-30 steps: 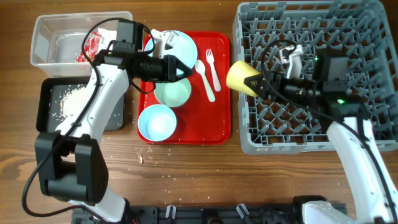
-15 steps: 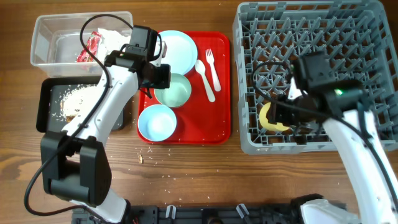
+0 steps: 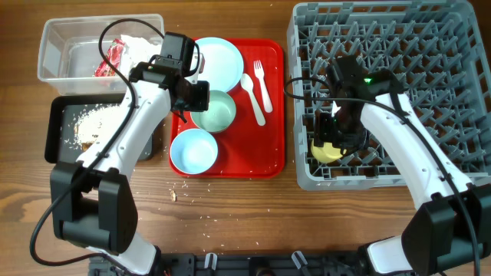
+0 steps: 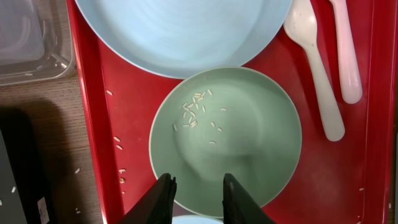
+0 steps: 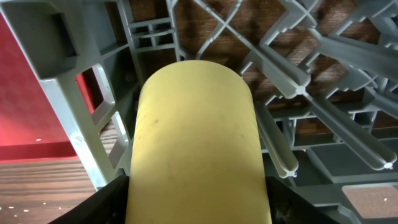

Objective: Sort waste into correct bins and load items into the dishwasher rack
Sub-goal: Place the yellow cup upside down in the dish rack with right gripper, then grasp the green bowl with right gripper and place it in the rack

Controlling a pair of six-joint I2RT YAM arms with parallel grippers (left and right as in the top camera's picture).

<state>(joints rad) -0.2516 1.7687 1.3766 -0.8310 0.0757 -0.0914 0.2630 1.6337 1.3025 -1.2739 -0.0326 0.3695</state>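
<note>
My right gripper point(image 3: 331, 142) is opening around the yellow cup point(image 3: 326, 152), which sits low among the pegs at the front-left corner of the grey dishwasher rack point(image 3: 430, 46). In the right wrist view the cup point(image 5: 196, 143) fills the space between both fingers. My left gripper point(image 3: 201, 98) hovers over the red tray point(image 3: 268, 157), its jaws a little apart and empty above the near rim of a pale green bowl point(image 4: 227, 134) holding a few scraps. A light-blue plate point(image 3: 219, 57), a blue bowl point(image 3: 193, 151), a white fork point(image 3: 262, 83) and a spoon point(image 3: 253, 96) lie on the tray.
The clear tub point(image 3: 61, 46) at the back left holds the red-and-white wrapper point(image 3: 113, 55) and white napkin point(image 3: 142, 44). The black tray point(image 3: 60, 134) in front of it holds crumbly scraps point(image 3: 92, 123). Crumbs dot the wood near the tray's front.
My right arm carried the yellow cup from above the rack's left edge down into its front-left corner. My left gripper turned downward over the green bowl and its jaws parted slightly.
</note>
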